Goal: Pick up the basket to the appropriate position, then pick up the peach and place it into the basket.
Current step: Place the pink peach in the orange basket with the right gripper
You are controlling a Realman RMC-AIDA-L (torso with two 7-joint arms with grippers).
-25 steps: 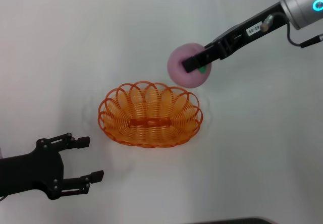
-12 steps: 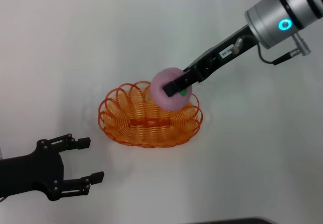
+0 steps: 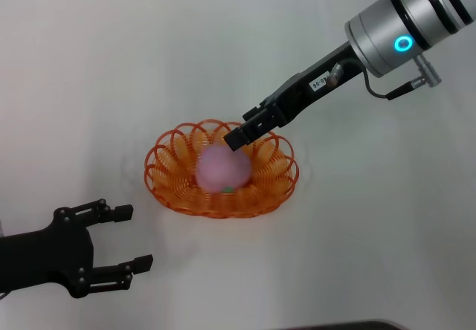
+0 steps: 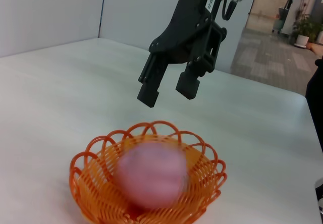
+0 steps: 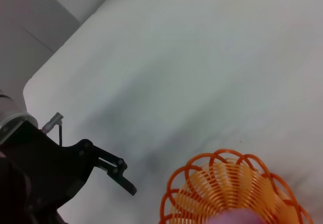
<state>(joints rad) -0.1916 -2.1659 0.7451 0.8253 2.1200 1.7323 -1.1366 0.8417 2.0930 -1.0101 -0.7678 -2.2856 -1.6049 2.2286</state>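
One peach point(image 3: 222, 168) and one basket point(image 3: 172, 168), nothing else loose on the white desk point(image 3: 89, 70). Peach sits inside the basket, roughly mid-desk, resting on the woven floor and slightly toward the rim nearest the right arm; it looks blurred in the left wrist view point(image 4: 150, 174), so it may be moving or settling, cannot tell. Right gripper point(image 3: 251, 128) hangs just above the far rim of the basket, fingers spread apart and empty, clear of the peach; the left wrist view point(image 4: 169, 89) shows the two black fingers parted with open gap between. Left gripper point(image 3: 126, 235) is parked near the front-left corner of the desk, fingers spread, holding nothing, well apart from the basket. Handling guess: peach looks soft, light, round, likely to roll, so best taken across its widest middle with gentle squeeze. Basket looks light, springy, looped plastic strands, probably slides easily on the smooth desk; best taken at the scalloped rim, where a finger can pinch a loop.
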